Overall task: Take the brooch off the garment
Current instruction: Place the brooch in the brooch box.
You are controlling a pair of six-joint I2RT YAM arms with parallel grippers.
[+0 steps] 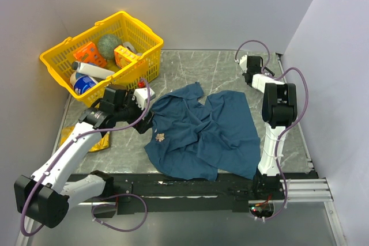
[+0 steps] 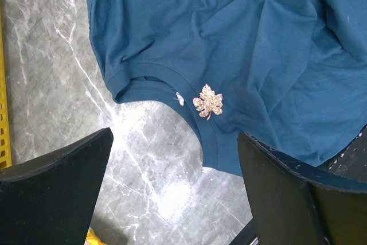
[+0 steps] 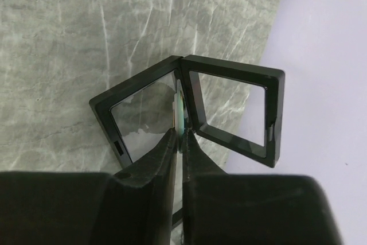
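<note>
Brooch lined up under wide-open left jaws

Black fingers [image 2: 57, 187] of my left gripper [image 2: 175, 139] fill the bottom of the left wrist view, spread wide and holding nothing. Between and just beyond them lies the brooch [image 2: 207, 101], a small glittering maple leaf. It is pinned to the garment [image 2: 258, 38] just beside the curved neckband [image 2: 150, 73], close to where the cloth gives way to the bare marble of the table [image 2: 51, 84].

I judge the leaf light, stiff and a little slick with its stones. The cloth under it is soft and will likely lift with it. I would take the leaf across its width, at the outer lobes, and expect the shirt to need holding down.

Its long axis runs stem to tip, nearly straight up the wrist picture, with the stem toward my fingers and the tip away. That lies crosswise to the line on which the fingers close, which suits me.

My right gripper [image 3: 182, 136] is well apart, at the far right corner. Its jaws stand nearly shut on either side of a thin, pale green thing above an open black frame case [image 3: 229, 64]. Whether they grip it I cannot tell.
</note>
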